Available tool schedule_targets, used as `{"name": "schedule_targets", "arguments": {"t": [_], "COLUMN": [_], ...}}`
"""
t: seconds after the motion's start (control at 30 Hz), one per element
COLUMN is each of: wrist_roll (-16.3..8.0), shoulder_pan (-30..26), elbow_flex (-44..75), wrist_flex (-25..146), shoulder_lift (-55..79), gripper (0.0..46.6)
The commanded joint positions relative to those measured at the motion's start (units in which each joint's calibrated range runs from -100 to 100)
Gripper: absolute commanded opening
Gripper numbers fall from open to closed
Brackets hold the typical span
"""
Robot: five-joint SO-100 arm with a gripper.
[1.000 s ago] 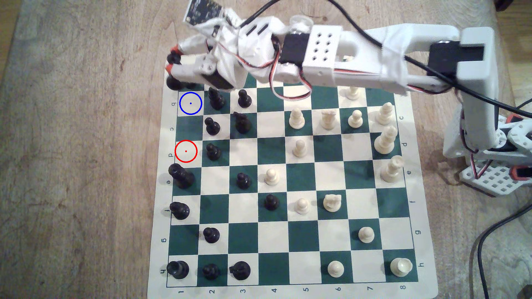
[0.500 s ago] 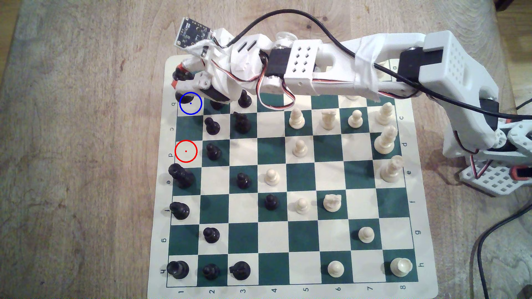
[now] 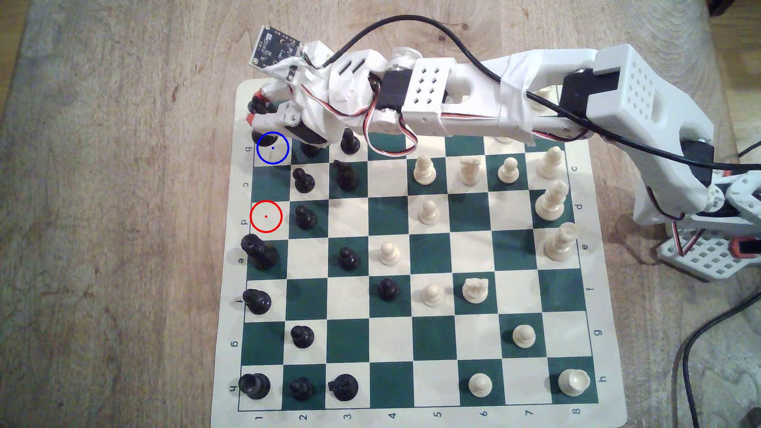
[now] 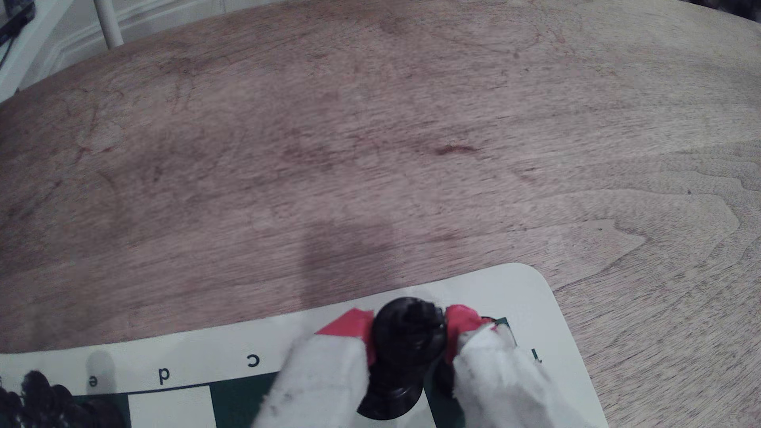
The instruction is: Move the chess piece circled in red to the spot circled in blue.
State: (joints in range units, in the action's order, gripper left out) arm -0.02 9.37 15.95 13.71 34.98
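My gripper (image 3: 253,107) is shut on the chess piece circled in red (image 3: 259,136), a tall glossy black piece, gripped just below its knobbed crown. In the exterior view its round base overlaps the upper left edge of the spot circled in blue (image 3: 277,154), a cream square in the board's left column. Whether the base touches the board I cannot tell. The red-ringed cream square (image 3: 266,216) two rows nearer stands bare. In the wrist view the black piece (image 4: 405,350) sits between the red-tipped fingers (image 4: 348,325) of my gripper (image 4: 407,327), over the board's corner.
Black pawns (image 3: 350,142) stand just to the exterior view's right of the blue ring, partly under my wrist. More black pieces (image 3: 258,251) line the left column and white pieces (image 3: 424,169) fill the right half. Bare wooden table (image 3: 123,205) lies left of the chessboard (image 3: 230,288).
Over the last second the arm came down and toward the blue ring with the black piece in its grip. In the last half second it has hardly moved.
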Motion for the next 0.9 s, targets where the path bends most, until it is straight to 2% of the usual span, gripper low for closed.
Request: {"name": "schedule_targets", "arguments": {"t": [0.0, 0.33, 0.7, 0.87], "wrist_roll": [0.4, 0.6, 0.7, 0.7], "shoulder_pan": [0.4, 0.0, -0.6, -0.7], "elbow_flex": [7.0, 7.3, 6.5, 6.5], "wrist_flex": [-1.4, -1.4, -1.3, -1.1], "shoulder_lift": [-0.5, 0.8, 1.2, 1.0], "gripper": [0.9, 1.1, 3.5, 10.5]}}
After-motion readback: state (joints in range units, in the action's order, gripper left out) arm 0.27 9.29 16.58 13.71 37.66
